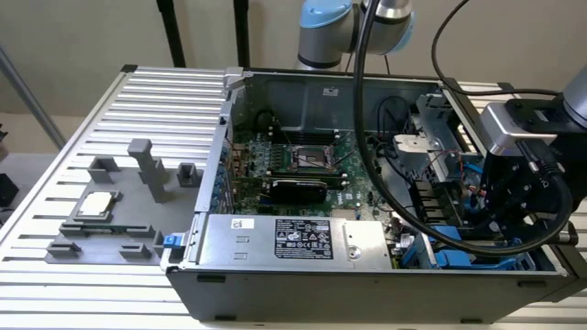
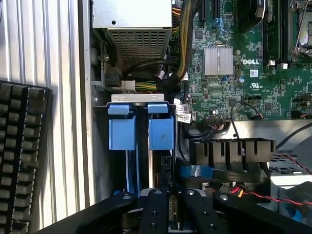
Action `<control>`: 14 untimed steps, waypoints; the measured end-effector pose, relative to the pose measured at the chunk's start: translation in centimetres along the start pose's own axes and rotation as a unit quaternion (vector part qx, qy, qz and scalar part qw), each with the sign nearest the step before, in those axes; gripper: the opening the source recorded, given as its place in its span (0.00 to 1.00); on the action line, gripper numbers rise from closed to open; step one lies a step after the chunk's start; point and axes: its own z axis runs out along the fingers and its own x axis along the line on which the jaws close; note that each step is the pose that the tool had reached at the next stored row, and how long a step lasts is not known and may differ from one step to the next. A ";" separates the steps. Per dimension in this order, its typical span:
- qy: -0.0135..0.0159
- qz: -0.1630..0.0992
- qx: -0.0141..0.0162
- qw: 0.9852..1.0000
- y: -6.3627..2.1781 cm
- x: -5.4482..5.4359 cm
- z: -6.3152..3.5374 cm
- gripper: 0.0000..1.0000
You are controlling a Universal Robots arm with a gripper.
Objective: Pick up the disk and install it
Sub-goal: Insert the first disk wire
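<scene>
Landmark: open computer case (image 1: 385, 292). Hand (image 2: 168, 195) over its drive-bay end, by the blue carriers (image 2: 141, 132) — can't tell how far open or if holding anything. Disk (image 2: 150, 168) seemingly edge-on inside the case, between blue rails. Case sits on slatted bench (image 1: 55, 275).

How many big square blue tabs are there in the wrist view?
2, side by side: one blue tab nearer the keyboard, the other blue tab nearer the green circuit board. More may be hidden.
</scene>
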 end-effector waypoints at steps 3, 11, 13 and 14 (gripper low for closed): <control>0.000 0.000 0.000 1.000 -0.05 0.0 0.07 0.00; 0.001 0.000 0.000 1.000 -0.07 0.0 0.16 0.00; 0.001 0.000 0.000 1.000 -0.06 0.0 0.04 1.00; 0.001 0.000 0.000 1.000 -0.05 0.0 -0.15 1.00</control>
